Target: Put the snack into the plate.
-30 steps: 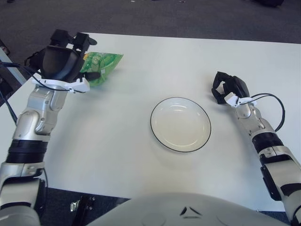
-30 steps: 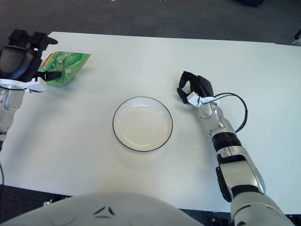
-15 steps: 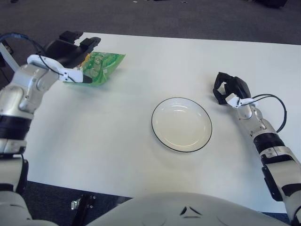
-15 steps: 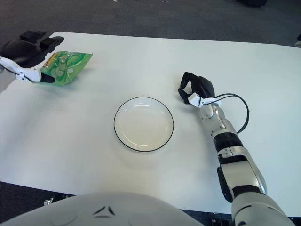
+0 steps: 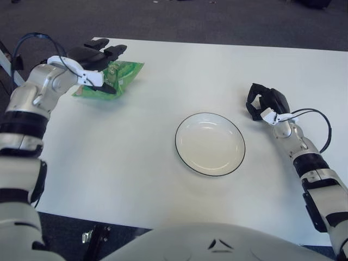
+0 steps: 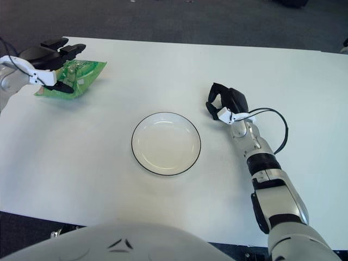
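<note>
At the table's far-left corner, left hand (image 5: 97, 58) fingers (image 5: 106, 89) are open over the green snack bag (image 5: 120, 76).

1. A white table (image 5: 136, 163) fills most of the view, its surface plain and matte.
2. Its far edge runs across at 12 o'clock, with a rounded corner toward 10 o'clock.
3. Beyond that edge lies dark grey carpeted floor (image 5: 179, 19), speckled in texture.
4. The same floor shows under the near edge at 7 o'clock.
5. Light is even and soft, with faint shadows on the tabletop.
</note>
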{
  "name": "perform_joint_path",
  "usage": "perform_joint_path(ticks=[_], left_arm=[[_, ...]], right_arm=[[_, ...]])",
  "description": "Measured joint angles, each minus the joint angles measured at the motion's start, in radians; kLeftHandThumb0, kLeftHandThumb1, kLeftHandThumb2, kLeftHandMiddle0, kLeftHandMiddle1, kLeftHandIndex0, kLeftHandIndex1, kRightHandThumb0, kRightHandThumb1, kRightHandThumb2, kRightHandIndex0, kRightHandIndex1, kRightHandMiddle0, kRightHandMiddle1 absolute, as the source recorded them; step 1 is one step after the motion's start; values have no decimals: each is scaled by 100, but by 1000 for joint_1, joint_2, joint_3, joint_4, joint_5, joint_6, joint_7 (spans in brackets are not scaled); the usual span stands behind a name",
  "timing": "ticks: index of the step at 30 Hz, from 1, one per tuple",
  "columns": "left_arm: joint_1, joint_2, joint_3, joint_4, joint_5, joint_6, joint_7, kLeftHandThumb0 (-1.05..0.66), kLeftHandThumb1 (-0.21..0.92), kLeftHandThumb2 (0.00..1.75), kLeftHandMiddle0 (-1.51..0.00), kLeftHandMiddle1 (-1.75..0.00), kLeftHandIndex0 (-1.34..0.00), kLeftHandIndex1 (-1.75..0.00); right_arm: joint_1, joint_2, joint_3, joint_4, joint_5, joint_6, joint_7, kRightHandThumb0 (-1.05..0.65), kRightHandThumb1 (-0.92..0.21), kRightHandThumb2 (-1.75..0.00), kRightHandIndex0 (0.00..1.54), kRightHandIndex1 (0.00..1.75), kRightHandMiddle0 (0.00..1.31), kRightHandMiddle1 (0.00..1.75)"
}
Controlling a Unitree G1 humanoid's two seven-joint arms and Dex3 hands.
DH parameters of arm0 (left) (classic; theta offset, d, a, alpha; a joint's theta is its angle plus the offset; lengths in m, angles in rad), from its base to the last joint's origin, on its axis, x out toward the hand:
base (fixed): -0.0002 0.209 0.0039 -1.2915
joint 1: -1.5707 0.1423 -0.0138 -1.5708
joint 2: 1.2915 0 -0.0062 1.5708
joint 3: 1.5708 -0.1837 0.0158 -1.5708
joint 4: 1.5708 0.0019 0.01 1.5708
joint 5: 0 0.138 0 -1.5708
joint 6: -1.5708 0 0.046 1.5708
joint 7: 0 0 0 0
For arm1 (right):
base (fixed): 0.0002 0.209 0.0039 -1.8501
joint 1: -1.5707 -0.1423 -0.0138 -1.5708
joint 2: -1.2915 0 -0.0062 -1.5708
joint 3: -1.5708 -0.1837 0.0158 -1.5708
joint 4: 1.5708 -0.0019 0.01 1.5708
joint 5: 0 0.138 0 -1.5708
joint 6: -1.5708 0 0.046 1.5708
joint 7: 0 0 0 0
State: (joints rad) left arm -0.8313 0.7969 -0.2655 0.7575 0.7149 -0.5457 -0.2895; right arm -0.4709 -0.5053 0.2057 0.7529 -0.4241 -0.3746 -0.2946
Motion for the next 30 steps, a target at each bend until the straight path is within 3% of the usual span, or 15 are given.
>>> perform_joint_path(ticks=[6, 13, 20, 30], left_arm=[[-81, -39, -68, 218, 10, -73, 49, -104, 79, 26, 0, 0, 0, 0], [-156, -77, -131, 389, 45, -66, 135, -105, 81, 26, 0, 0, 0, 0], [-200, -124, -169, 474, 48, -22, 167, -105, 84, 26, 0, 0, 0, 0], [-201, -171, -196, 525, 42, 31, 171, -105, 84, 24, 0, 0, 0, 0]], right_arm=[[1, 0, 3, -1, 0, 0, 0, -52, -23, -142, 129, 175, 69, 175], [5, -4, 4, -6, 0, 0, 0, -52, -23, -142, 129, 175, 69, 175], [11, -12, 6, -10, 0, 0, 0, -52, -23, -142, 129, 175, 69, 175], [11, -14, 7, -11, 1, -2, 3, -52, -22, -143, 129, 175, 69, 175]])
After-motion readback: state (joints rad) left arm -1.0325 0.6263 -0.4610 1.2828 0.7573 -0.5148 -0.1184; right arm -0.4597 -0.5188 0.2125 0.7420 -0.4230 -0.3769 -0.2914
